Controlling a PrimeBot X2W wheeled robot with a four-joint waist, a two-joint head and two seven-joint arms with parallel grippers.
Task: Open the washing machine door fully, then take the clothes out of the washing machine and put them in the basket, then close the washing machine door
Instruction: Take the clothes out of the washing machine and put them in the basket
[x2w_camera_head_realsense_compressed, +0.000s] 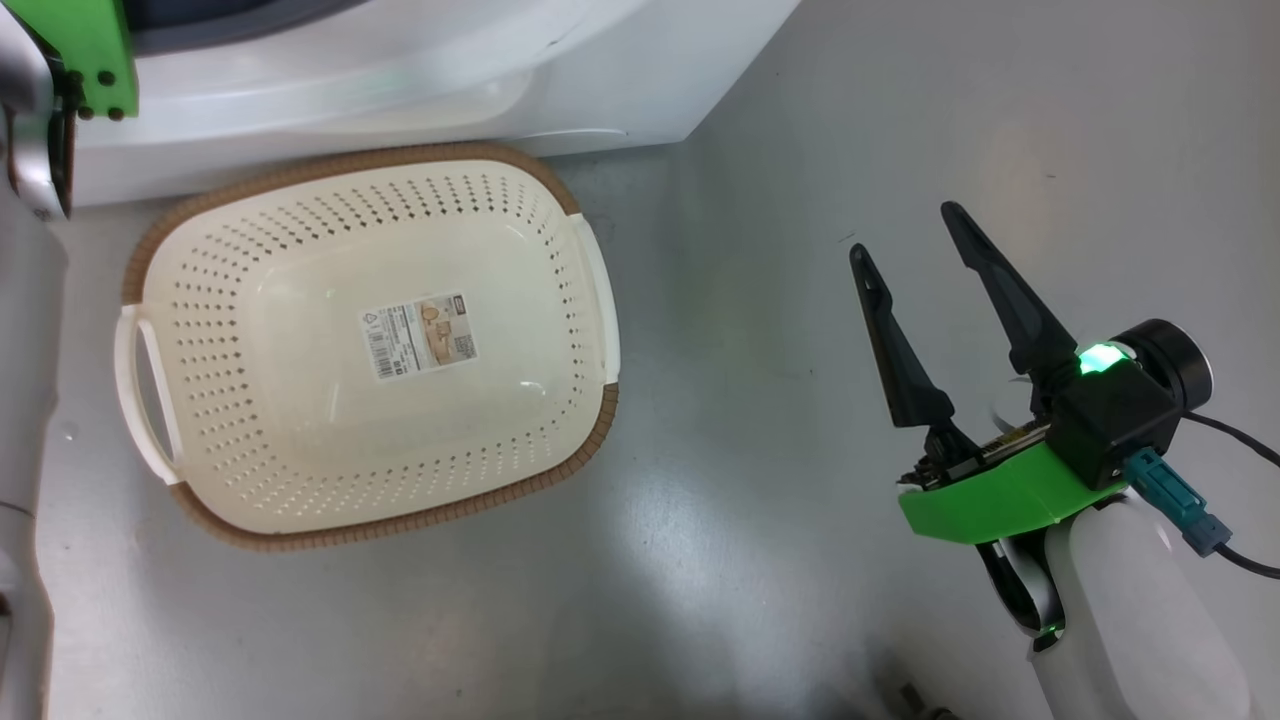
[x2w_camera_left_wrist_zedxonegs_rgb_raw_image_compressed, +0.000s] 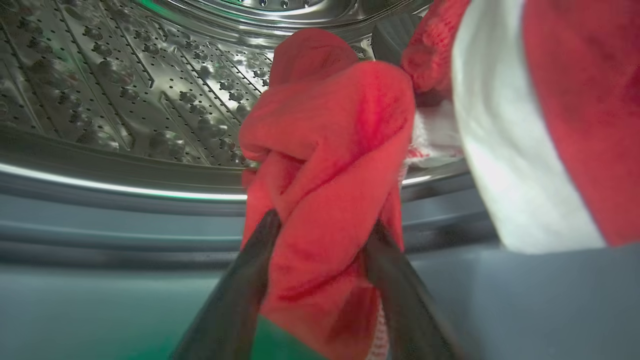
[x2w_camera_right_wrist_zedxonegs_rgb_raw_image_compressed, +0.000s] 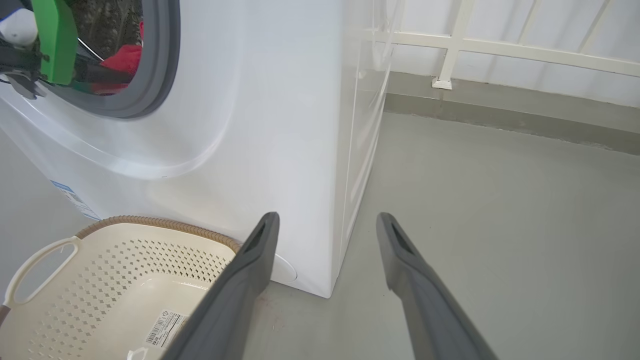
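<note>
Left claw, spread wide, straddled the bunched red clothes in the mouth of the washing machine, the basket lying on the floor just below; the right claw, also spread, hung well aside.

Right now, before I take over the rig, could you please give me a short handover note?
Left gripper: inside the washing machine, fingers either side of a red garment among the clothes; firm grip not confirmed.
Right gripper: open, holding nothing, above the floor right of the basket.
Done: machine open, left arm reaching in.
Left: lift the clothes, at least two red pieces, into the basket, which holds none yet; then close the door.
</note>
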